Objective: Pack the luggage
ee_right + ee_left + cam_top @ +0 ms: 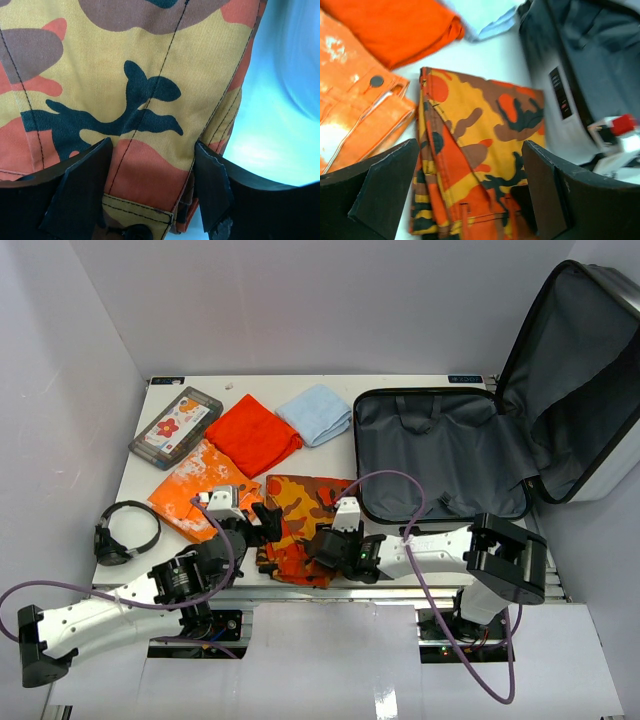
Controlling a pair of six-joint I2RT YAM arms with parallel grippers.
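At 3 o'clock on the counter (325, 462) the luggage (440, 455) lies open, grey lining up, lid raised toward 2 o'clock. A folded camouflage garment (300, 525) lies at 6 o'clock, just beside its rim. Left jaws, spread wide, stand at the garment's 9 o'clock edge; right jaws, also spread, straddle its 3 o'clock edge. Neither pair pinches anything.

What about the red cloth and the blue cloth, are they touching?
Touching. Left wrist view shows the red cloth right against the blue cloth, no table between.
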